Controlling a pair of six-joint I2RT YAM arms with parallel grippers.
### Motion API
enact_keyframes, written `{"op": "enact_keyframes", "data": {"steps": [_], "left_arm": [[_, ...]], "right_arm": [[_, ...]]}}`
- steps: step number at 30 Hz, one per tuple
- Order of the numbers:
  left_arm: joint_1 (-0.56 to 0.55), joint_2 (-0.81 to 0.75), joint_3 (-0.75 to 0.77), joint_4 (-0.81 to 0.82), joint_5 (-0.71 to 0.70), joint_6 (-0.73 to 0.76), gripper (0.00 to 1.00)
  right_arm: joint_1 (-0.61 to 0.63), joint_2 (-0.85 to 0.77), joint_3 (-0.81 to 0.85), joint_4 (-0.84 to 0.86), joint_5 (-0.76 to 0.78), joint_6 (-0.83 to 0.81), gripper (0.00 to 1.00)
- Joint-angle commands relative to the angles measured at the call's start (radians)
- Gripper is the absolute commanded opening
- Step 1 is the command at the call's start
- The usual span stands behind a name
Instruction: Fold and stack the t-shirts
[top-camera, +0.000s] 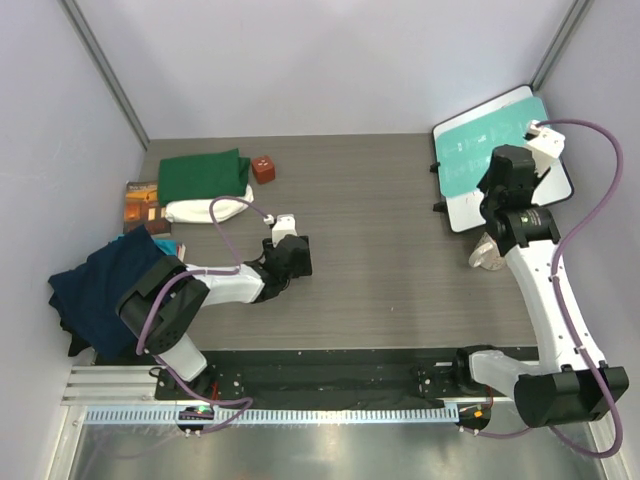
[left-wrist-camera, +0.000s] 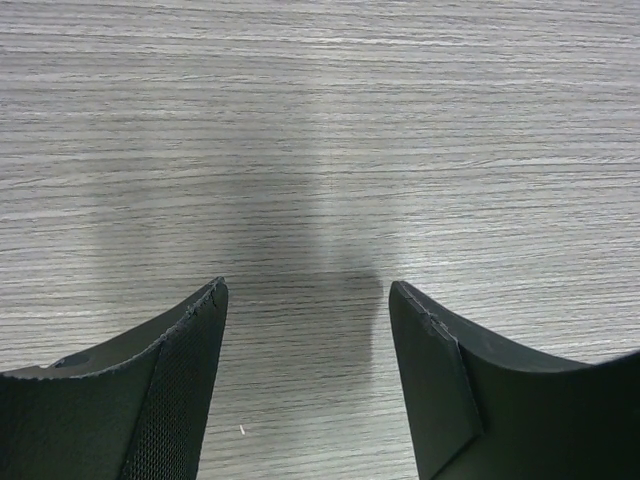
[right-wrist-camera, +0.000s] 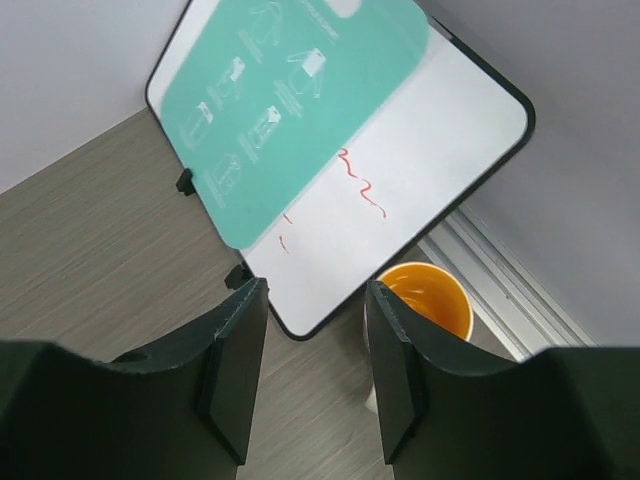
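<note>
**Bare middle, crowded edges**

Below the wide-apart jaws of the left gripper the worktop is bare, and that bare stretch runs on to its right. To its left lie the cream-white t-shirt, the dark green t-shirt, a small red-brown block and a book. The navy blue t-shirt is heaped beside its arm. Below the right gripper the teal board lies on a white panel. An orange-lined mug stands just off its right finger, with walls close beyond.
</note>
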Motion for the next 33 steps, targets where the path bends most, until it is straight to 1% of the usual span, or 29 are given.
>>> {"op": "enact_keyframes", "data": {"steps": [1, 2, 6, 11, 15, 18, 19, 23, 25, 26, 29, 33], "left_arm": [[0.003, 0.023, 0.018, -0.041, 0.009, 0.007, 0.66], [0.003, 0.026, 0.020, -0.042, 0.010, 0.007, 0.66], [0.003, 0.029, 0.026, -0.047, 0.010, 0.016, 0.66], [0.003, 0.025, 0.018, -0.047, 0.012, 0.017, 0.66], [0.003, 0.014, 0.006, -0.039, 0.007, 0.017, 0.66], [0.003, 0.018, 0.009, -0.038, 0.012, 0.025, 0.66], [0.003, 0.023, 0.013, -0.042, 0.013, 0.028, 0.66], [0.003, 0.031, 0.023, -0.047, 0.024, 0.042, 0.65], [0.003, 0.035, 0.032, -0.053, 0.032, 0.048, 0.65], [0.003, 0.044, 0.036, -0.058, 0.033, 0.051, 0.65], [0.003, 0.060, 0.053, -0.072, 0.035, 0.057, 0.65], [0.003, 0.072, 0.069, -0.085, 0.041, 0.062, 0.65]], "right_arm": [[-0.083, -0.039, -0.015, -0.041, -0.077, 0.077, 0.50], [-0.129, -0.038, -0.019, -0.059, -0.085, 0.101, 0.50], [-0.209, -0.062, -0.056, -0.076, -0.094, 0.143, 0.50], [-0.250, -0.073, -0.091, -0.072, -0.060, 0.160, 0.50], [-0.293, -0.102, -0.099, -0.067, -0.132, 0.192, 0.50], [-0.295, -0.117, -0.131, -0.026, -0.123, 0.194, 0.51], [-0.304, -0.111, -0.143, -0.022, -0.119, 0.200, 0.54], [-0.338, -0.090, -0.194, 0.045, -0.155, 0.232, 0.61], [-0.353, -0.084, -0.229, 0.079, -0.171, 0.253, 0.68], [-0.373, -0.082, -0.240, 0.114, -0.183, 0.255, 0.68], [-0.396, -0.058, -0.257, 0.151, -0.215, 0.261, 0.69], [-0.427, -0.048, -0.271, 0.177, -0.244, 0.270, 0.70]]}}
